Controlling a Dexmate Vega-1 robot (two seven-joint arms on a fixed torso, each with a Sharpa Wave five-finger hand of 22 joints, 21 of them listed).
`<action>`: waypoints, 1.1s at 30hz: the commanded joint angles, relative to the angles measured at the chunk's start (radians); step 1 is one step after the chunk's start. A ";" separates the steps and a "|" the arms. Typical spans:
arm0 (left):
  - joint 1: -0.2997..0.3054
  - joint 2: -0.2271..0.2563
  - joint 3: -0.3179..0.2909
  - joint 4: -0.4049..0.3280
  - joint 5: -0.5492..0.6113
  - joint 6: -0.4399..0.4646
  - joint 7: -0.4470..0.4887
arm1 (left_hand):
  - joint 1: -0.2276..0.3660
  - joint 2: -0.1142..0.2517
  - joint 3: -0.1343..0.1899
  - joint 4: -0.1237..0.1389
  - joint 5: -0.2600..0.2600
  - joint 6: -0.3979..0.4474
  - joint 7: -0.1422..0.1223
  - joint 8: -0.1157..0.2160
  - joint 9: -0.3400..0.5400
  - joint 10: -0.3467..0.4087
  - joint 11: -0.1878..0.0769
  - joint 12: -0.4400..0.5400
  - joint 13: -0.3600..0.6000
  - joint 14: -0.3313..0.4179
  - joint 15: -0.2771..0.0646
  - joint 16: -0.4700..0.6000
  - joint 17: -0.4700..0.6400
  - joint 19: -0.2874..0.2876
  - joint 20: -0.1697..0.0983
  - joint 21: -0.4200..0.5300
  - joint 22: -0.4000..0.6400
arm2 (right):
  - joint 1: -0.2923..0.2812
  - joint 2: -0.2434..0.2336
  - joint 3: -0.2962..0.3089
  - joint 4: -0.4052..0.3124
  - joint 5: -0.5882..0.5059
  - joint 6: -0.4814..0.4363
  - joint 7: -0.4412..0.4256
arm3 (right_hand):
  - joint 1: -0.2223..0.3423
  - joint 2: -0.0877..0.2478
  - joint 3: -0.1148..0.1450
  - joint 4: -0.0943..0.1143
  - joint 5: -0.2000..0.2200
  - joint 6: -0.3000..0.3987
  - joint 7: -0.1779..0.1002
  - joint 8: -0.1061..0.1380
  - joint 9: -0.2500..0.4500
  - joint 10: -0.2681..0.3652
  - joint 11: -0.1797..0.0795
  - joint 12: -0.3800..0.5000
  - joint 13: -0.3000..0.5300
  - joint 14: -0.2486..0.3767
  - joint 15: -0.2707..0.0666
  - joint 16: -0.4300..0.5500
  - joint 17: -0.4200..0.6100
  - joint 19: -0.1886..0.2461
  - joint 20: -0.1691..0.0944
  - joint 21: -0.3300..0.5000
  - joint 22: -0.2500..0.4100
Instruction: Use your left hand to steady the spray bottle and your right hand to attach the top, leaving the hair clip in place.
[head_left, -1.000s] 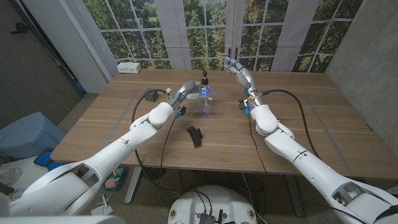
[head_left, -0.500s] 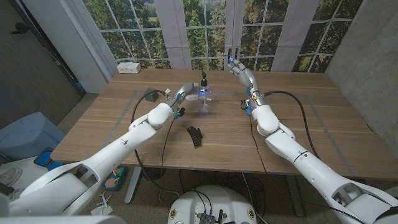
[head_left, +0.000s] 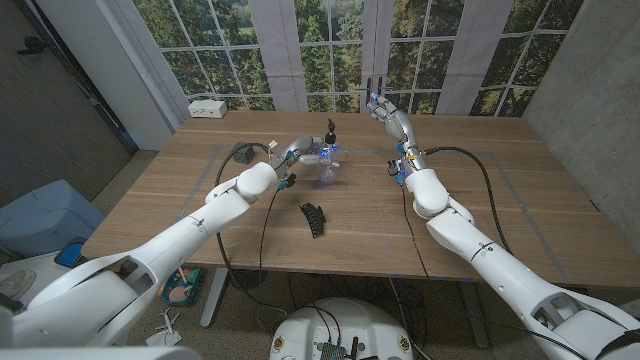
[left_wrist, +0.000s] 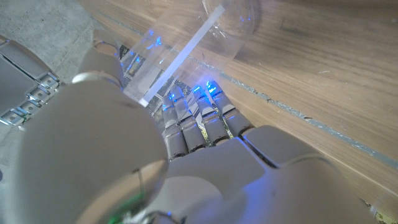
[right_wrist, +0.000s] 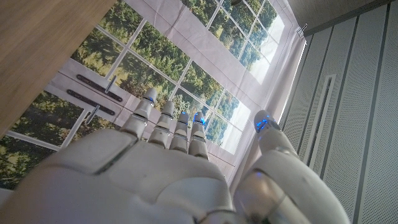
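Left robot hand (head_left: 303, 152) grips tilted spray bottle (head_left: 329, 163), top leaning right; right robot hand (head_left: 384, 112) open.

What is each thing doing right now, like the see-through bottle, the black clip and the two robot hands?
Clear plastic spray bottle: black top on, held by the left hand.
Black hair clip: lying untouched on the table.
Left hand: holding the bottle.
Right hand: raised, empty, fingers apart.

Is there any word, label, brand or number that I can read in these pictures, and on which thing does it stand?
No text can be read.
Spray bottle, held by the left hand: clear, no label seen.
Hair clip: plain black.
White box at the table's far corner: too small to read any marking.
Right hand: no lettering.
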 joint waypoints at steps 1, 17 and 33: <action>-0.035 0.018 0.024 0.002 -0.011 0.058 -0.080 | -0.083 0.042 -0.008 -0.001 0.002 -0.056 0.001 -0.003 -0.003 -0.070 -0.003 -0.003 -0.001 -0.046 -0.139 -0.001 -0.001 -0.023 0.005 -0.018 0.003 | 0.011 0.006 -0.004 0.018 -0.011 0.006 -0.010 | -0.002 0.006 -0.005 -0.001 -0.003 0.011 0.000 -0.002 0.002 0.004 0.004 0.005 -0.001 0.004 0.000 0.001 0.000 0.002 0.001 -0.003 0.001; -0.054 0.034 0.027 0.011 -0.047 0.045 -0.154 | -0.177 0.018 -0.045 0.007 0.012 -0.297 -0.011 -0.006 -0.009 -0.305 0.115 -0.001 -0.005 -0.216 -0.033 0.002 0.001 -0.125 0.065 -0.104 0.005 | 0.020 0.008 -0.002 0.029 -0.005 -0.002 -0.012 | -0.003 0.013 -0.010 -0.005 -0.011 0.011 0.000 -0.005 0.001 0.003 0.004 0.004 -0.008 0.004 0.000 0.002 -0.002 0.002 0.003 -0.006 0.001; -0.034 0.056 -0.028 0.009 -0.150 -0.070 -0.220 | -0.357 0.006 -0.104 0.054 0.023 -0.633 -0.065 -0.010 -0.012 -0.619 0.184 -0.003 -0.003 -0.443 0.070 -0.001 0.006 -0.278 0.132 -0.200 0.012 | 0.025 0.015 -0.001 0.060 0.023 -0.027 -0.016 | -0.028 0.004 -0.032 0.000 -0.030 0.011 0.002 -0.010 0.001 0.001 0.006 0.005 -0.017 -0.001 0.006 0.001 -0.003 -0.005 0.008 -0.012 0.001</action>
